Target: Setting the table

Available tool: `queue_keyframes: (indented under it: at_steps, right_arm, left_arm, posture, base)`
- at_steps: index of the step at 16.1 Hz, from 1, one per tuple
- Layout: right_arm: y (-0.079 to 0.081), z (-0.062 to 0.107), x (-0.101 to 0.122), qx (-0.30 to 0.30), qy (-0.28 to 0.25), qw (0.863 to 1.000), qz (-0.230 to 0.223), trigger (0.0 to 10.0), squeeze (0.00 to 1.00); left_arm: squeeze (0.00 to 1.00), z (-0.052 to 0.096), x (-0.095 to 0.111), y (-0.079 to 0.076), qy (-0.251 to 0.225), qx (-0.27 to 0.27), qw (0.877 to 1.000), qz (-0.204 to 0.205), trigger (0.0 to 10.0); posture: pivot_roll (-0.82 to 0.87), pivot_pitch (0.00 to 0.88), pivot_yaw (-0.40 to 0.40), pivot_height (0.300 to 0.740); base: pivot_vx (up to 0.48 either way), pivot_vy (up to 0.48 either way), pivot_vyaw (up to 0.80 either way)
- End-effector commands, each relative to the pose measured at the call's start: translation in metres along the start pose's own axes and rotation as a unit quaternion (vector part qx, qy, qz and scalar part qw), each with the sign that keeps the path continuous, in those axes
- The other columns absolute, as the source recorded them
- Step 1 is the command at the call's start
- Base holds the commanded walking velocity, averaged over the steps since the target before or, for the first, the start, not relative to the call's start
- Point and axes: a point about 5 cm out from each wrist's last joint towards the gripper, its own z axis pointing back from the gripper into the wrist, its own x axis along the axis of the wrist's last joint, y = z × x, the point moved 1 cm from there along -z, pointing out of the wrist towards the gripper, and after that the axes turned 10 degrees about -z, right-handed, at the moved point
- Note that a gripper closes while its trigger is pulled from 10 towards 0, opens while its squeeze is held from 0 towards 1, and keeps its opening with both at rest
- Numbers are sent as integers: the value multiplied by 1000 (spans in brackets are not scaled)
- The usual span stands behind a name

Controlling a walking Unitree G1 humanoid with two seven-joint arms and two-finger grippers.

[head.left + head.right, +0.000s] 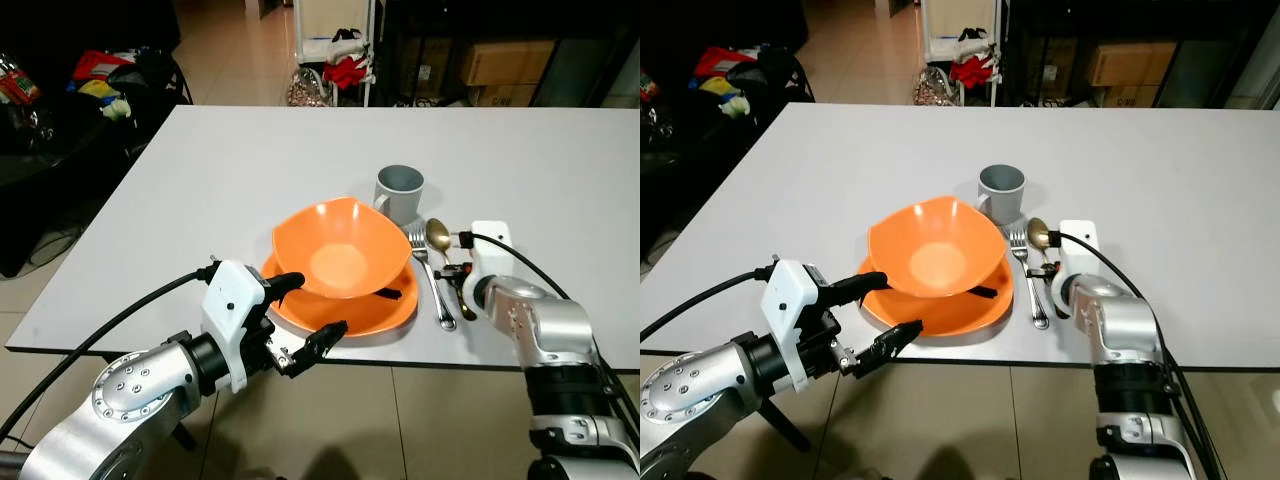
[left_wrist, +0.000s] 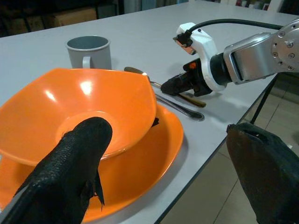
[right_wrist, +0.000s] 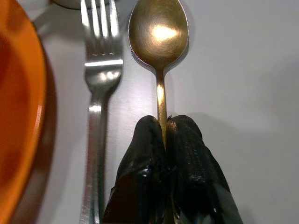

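An orange bowl point(image 1: 340, 247) sits on an orange plate point(image 1: 385, 312) near the front edge of the white table point(image 1: 250, 170). A grey mug point(image 1: 399, 192) stands just behind them. Right of the plate lie a silver fork point(image 1: 432, 272) and a gold spoon point(image 3: 158, 32), side by side. My right gripper point(image 3: 164, 135) is shut on the gold spoon's handle, which rests flat on the table. My left gripper point(image 1: 308, 306) is open at the plate's front left, one finger point(image 2: 81, 154) at the bowl's rim, the other finger point(image 2: 264, 168) off the table edge.
The table's front edge runs just below the plate. Dark furniture with clutter point(image 1: 95, 80) stands at the left, and a rack with red cloth point(image 1: 345, 60) and cardboard boxes point(image 1: 505, 62) stands behind the table. The far half of the table is bare.
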Motion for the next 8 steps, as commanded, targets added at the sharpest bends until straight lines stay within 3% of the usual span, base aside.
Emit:
queue_keyframes:
  at_steps: [1,6,7,8]
  right_arm:
    - [-5,0,-10,-11,24,1000,6,10000,0]
    - [-9,6,-14,-17,35,999,5,10000,0]
    - [-10,6,-16,-17,38,999,6,10000,1000]
    - [-10,6,-15,-18,36,999,7,10000,1000]
  left_arm:
    - [0,1,1,-1,2,-5,1000,-3,10000]
    - [0,2,1,-3,4,-8,1000,-1,10000]
    - [0,2,0,-3,4,-9,1000,-1,10000]
    - [0,2,1,-3,4,-10,1000,-2,10000]
  posture:
    - [27,0,35,740]
    - [28,0,32,740]
    - [27,0,33,740]
    - [28,0,34,740]
  base:
    - [0,0,0]
    - [0,0,0]
    - [0,0,0]
    - [0,0,0]
